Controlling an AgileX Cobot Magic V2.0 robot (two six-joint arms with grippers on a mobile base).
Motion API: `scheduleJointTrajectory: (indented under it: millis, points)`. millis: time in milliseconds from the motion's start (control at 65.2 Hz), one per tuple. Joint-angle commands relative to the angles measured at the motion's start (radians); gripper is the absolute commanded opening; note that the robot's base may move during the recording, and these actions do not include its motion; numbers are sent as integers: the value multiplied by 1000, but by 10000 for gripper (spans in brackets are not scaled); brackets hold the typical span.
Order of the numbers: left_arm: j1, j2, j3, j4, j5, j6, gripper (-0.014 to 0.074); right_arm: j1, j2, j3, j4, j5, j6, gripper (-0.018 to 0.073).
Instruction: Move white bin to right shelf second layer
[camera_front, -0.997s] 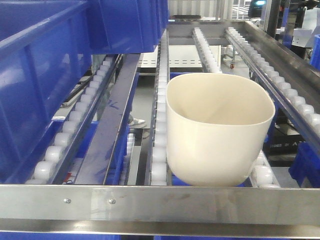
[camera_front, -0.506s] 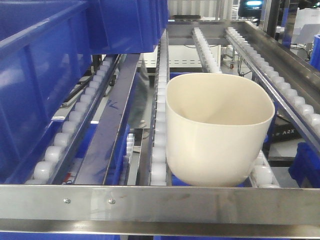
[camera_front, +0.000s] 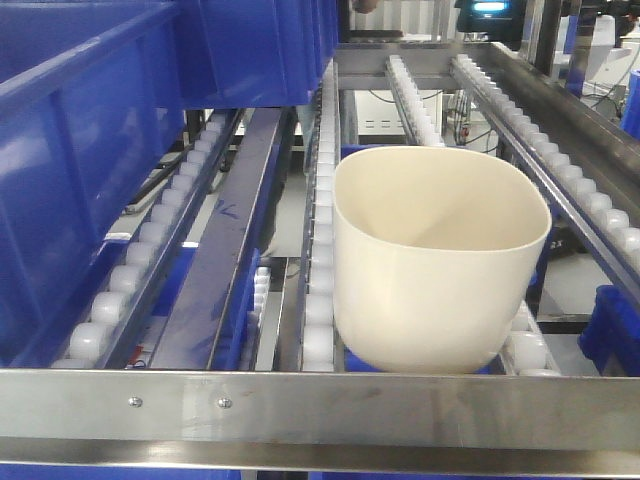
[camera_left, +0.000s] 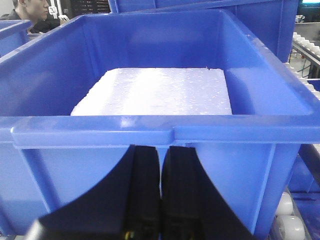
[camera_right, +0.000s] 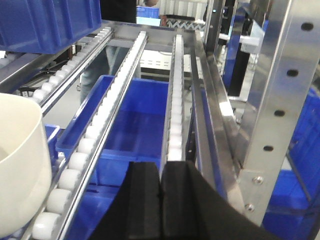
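The white bin (camera_front: 440, 265) sits on the roller shelf (camera_front: 320, 200) behind its steel front rail (camera_front: 320, 405), blue crates (camera_front: 90, 150) at 9 o'clock, both grippers' fingers (camera_left: 160, 195) (camera_right: 161, 200) pressed together, empty

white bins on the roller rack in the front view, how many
1: the white bin sits on the roller rack, right of centre, near the front rail. Blue crates at left could hide others.

Sloped roller shelf (camera_front: 325, 180): white bin (camera_front: 437, 260) sits center-right on its rollers, big blue crates (camera_front: 90, 150) fill the left.
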Motion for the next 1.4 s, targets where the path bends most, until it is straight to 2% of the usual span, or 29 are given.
scheduleJointTrajectory:
  millis: [0, 1380]
  points:
    - [-4, -13, 37, -6, -84, -3, 85, -5, -19, -15, -11, -62, 21, 58]
    - [-4, -13, 37, -6, -84, -3, 85, -5, -19, -16, -11, -76, 21, 58]
